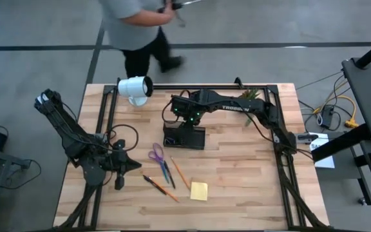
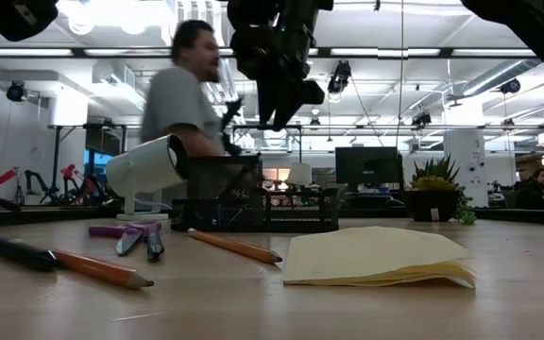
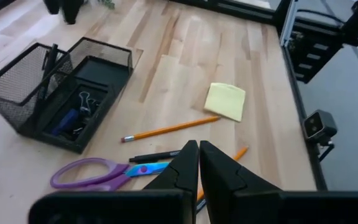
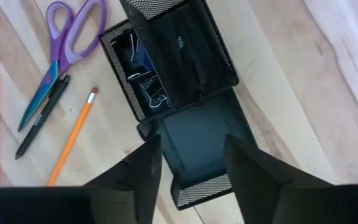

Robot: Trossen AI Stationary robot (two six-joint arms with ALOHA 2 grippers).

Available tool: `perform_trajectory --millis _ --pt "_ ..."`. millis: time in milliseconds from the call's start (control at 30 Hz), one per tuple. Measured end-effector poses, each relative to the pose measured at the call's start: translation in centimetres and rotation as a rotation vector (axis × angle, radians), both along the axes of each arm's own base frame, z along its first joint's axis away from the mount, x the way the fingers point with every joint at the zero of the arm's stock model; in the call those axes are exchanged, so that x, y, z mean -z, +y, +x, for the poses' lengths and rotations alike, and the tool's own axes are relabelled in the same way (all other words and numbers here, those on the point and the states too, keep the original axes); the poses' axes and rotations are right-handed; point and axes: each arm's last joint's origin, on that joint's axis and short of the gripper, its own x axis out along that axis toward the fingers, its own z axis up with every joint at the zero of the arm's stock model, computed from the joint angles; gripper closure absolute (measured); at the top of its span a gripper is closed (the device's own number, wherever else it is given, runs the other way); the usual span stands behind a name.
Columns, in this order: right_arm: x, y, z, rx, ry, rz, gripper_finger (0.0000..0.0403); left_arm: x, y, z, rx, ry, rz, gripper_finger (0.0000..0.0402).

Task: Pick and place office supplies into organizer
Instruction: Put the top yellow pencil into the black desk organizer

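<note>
The black mesh organizer [image 1: 184, 136] stands at the table's middle, and a dark pen [image 3: 48, 61] leans in its taller section. My right gripper [image 4: 191, 174] hovers open above it, pointing down, with nothing between its fingers. Purple-handled scissors [image 1: 156, 154], orange pencils [image 1: 180, 173] and black pens [image 1: 149, 181] lie flat on the wood near the organizer. A yellow sticky-note pad [image 1: 199, 191] lies toward the near edge. My left gripper [image 3: 199, 155] is shut and empty above the table's left part, pointing toward the scissors [image 3: 98, 174].
A white cylindrical lamp [image 1: 136, 88] lies at the far edge and a small potted plant [image 2: 434, 194] stands at the far right. Binder clips [image 4: 148, 87] sit in the organizer's low compartment. A person [image 1: 137, 26] walks beyond the far edge. Bare wood lies to the right of the pad.
</note>
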Motion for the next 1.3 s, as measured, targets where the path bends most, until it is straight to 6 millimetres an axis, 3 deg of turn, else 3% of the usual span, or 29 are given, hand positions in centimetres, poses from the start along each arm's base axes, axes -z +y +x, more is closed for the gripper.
perform_trajectory --millis 167,267,500,700,1067,1300 --pt "0.1 4.7 0.2 -0.14 0.02 -0.006 0.0214 0.3 0.2 -0.2 0.0 0.034 0.029 0.0402" --pt "1.2 8.0 0.3 -0.179 0.052 0.009 0.0215 0.3 0.2 -0.2 0.003 0.036 0.025 0.0402" --pt "8.0 12.6 2.2 0.018 0.168 0.043 0.0216 0.5 0.3 -0.3 0.007 0.057 0.042 0.0402" --pt "11.4 14.4 3.9 0.147 0.122 0.087 0.0216 0.6 0.2 -0.3 0.015 0.075 0.018 0.0402" --pt "12.3 14.4 4.8 0.26 0.028 0.078 0.0216 0.8 0.4 -0.5 0.024 0.098 0.018 0.0402" --pt "13.8 14.9 4.9 0.214 0.042 0.042 0.0235 0.9 0.5 -0.6 0.024 0.114 0.036 0.0402"
